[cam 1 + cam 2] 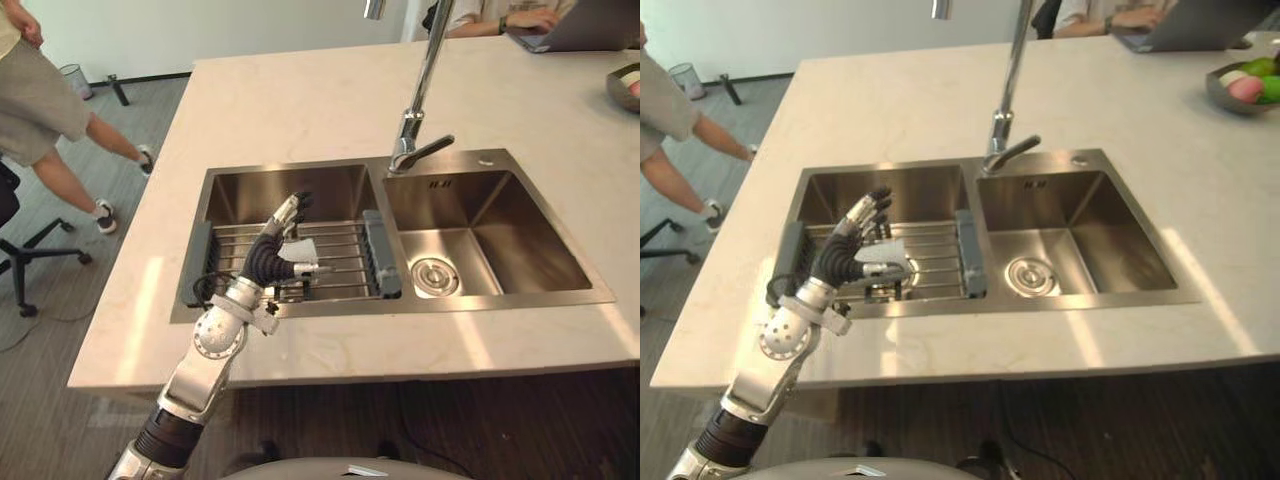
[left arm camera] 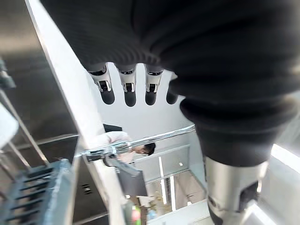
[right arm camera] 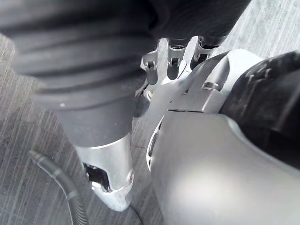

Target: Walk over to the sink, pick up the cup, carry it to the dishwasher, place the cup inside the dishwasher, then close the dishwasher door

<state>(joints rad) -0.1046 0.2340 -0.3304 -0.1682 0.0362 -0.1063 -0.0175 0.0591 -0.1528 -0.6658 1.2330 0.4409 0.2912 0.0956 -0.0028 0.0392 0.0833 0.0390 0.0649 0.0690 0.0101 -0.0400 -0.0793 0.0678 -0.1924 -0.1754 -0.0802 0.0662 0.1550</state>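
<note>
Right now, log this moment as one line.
stage: pre-grasp | left hand: open, beside cup | cup: on rack in left basin | grasp: not yet

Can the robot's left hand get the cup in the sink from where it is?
Probably yes. The left hand hangs over the rack in the sink's left basin, fingers straight, and the cup lies right beside it with nothing between.
</note>
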